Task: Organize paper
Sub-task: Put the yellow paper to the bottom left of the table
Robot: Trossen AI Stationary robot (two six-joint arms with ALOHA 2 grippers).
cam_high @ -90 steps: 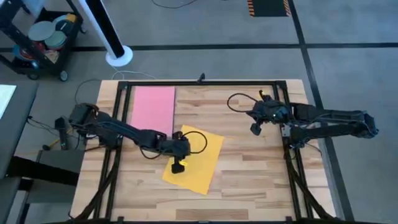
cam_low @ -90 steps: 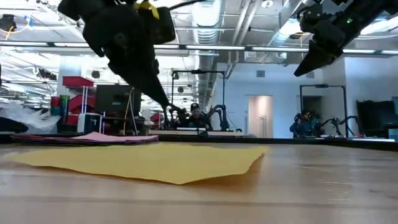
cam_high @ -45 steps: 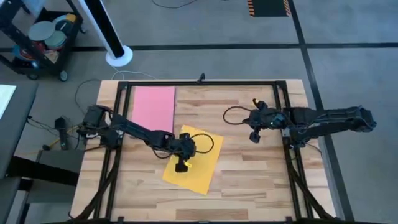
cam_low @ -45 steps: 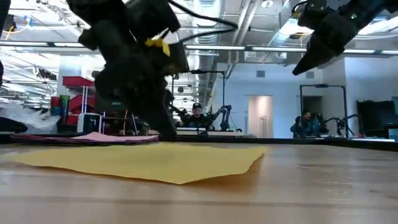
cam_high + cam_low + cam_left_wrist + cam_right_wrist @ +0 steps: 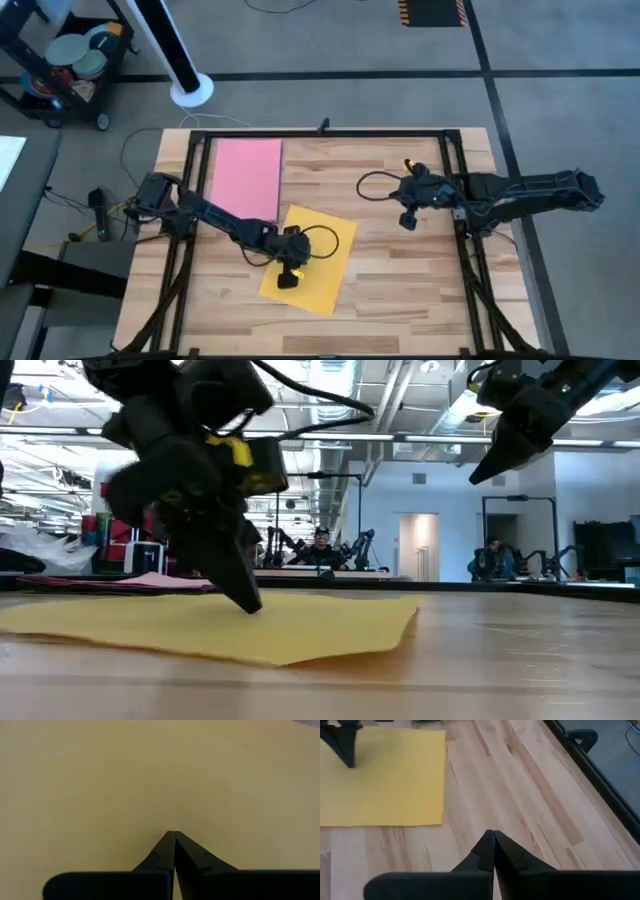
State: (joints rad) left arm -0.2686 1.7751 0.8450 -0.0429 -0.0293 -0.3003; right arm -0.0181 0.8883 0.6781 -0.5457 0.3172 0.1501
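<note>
grey floor (image 5: 330,40) with dark lines, a cart (image 5: 62,62), ceiling strip lights (image 5: 340,436) beyond.

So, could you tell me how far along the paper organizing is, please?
Partly done: the pink sheet lies squared at the table's far left. In hand: the shut left claw presses on the skewed yellow sheet. Left: aligning it with the pink one. The right claw hovers, shut.

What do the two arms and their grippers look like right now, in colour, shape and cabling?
Both arms are dark, jointed links. The left gripper carries a yellow tag near the wrist and a looping black cable; its fingers are black, tapering wedges. The right gripper has a similar yellow mark and cable loop.
</note>
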